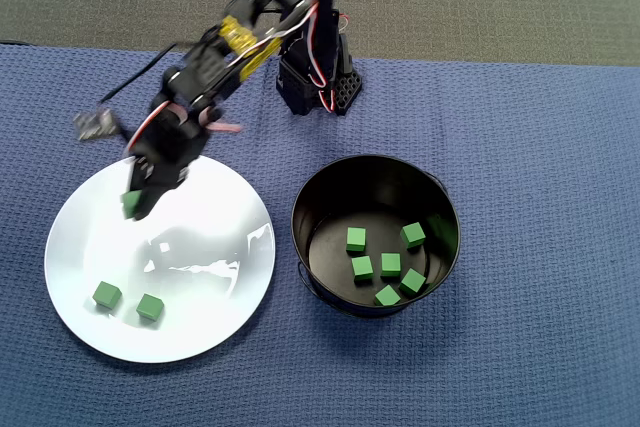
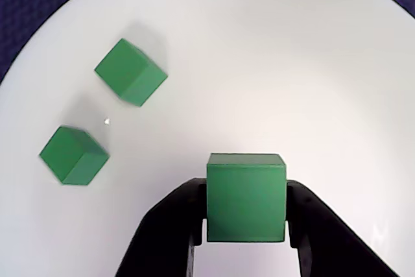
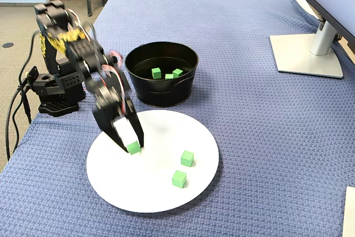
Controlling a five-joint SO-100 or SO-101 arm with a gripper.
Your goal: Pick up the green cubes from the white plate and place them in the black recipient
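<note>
While the gripper (image 2: 246,238) clamps one green cube (image 2: 246,196) between its jaws above the plate (image 1: 215,222), the black pot (image 1: 375,177) lies to its right in the overhead view.

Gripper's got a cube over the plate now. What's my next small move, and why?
Probably lift straight up first. The wrist view shows the gripper shut on a green cube, low over the white plate in the fixed view. The black recipient has tall walls to clear before swinging over.
</note>
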